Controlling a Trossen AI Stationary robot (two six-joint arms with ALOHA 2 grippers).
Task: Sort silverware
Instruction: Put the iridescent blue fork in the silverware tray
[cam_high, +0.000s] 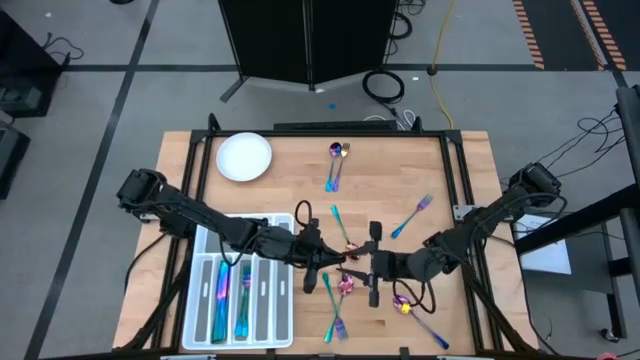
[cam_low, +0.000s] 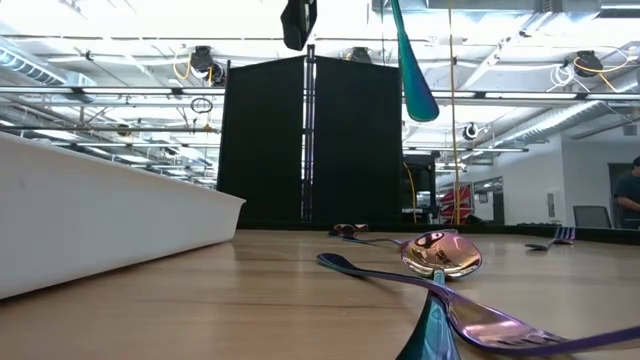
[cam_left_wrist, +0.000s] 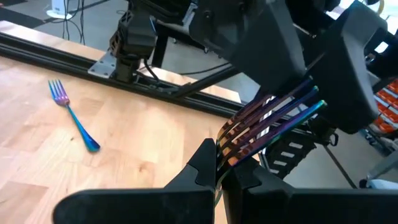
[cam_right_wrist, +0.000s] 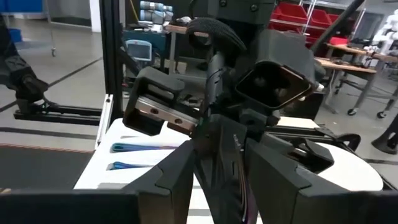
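My two grippers meet above the table's middle. An iridescent fork (cam_high: 347, 267) hangs between them, and my left gripper (cam_left_wrist: 219, 171) is shut on it. Its tines (cam_left_wrist: 273, 118) reach up and away, between the fingers (cam_left_wrist: 357, 74) of my right gripper (cam_right_wrist: 221, 186). Those fingers stand apart, one on each side of the tines; I cannot tell whether they touch them. In the low view the teal handle (cam_low: 412, 70) hangs down, clear of the table. Other silverware lies in the white tray (cam_high: 200, 305). My left gripper pinches the fork between its two fingers just below the tines (cam_left_wrist: 229, 155), coming about level from the table's left. The fork stands nearly upright in the hold, tines up and handle (cam_low: 412, 70) hanging below, lifted clear of the table. The fingers hide the exact spot.
A white plate (cam_high: 244, 157) sits at the far left. Loose silverware lies on the wood: spoons (cam_high: 337, 153) at the far edge, a fork (cam_high: 412, 215) to the right, a cluster (cam_high: 335, 320) and a spoon (cam_high: 405, 305) near the front under the grippers.
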